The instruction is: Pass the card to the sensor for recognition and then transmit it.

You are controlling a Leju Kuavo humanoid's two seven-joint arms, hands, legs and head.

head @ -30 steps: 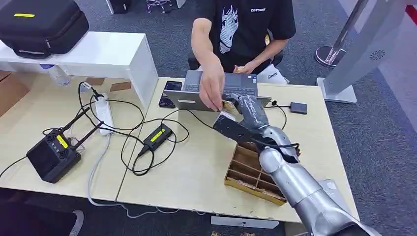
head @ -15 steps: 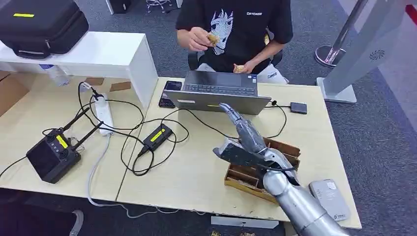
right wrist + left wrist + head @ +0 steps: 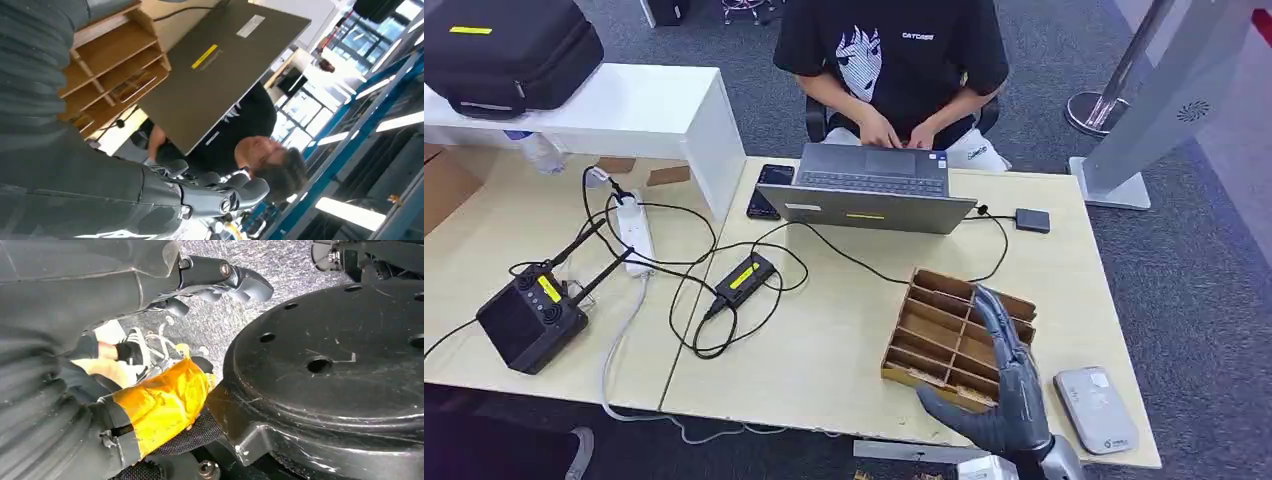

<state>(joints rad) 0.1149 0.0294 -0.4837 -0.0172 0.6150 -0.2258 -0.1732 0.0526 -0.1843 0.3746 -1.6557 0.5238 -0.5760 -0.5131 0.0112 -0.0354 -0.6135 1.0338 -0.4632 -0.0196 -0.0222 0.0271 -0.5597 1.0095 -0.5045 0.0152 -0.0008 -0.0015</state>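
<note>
The left hand (image 3: 220, 280) hangs by the robot's side above the carpet, its fingers loosely extended and holding nothing. On the worktop (image 3: 824, 340), a black box (image 3: 529, 318) with a yellow label sits at the far left amid looping cables (image 3: 694, 300). Toward the middle a laptop (image 3: 869, 190) faces a person (image 3: 894, 60) whose hands are off the keyboard. Right of centre lies the wooden divided tray (image 3: 929, 325), and the right hand (image 3: 1004, 400) hovers over its near right corner, fingers (image 3: 996, 320) spread apart and empty. Just beyond it, near the worktop's right edge, sits the grey sensor (image 3: 1096, 408).

No card is in either hand. In the right wrist view something flat and brownish (image 3: 132, 85) lies in one tray compartment (probably a card, though it is too blurred to be sure). It lies flat, with its long axis running along the length of that slot and one end pointing toward the laptop side.

The risks, as I judge them: the slots are narrow, so broad fingers may catch a divider and drag the whole tray, or pinch the card at a corner so it tilts and drops. The sensor sits close to the edge, so a careless sweep of the hand could nudge it off
</note>
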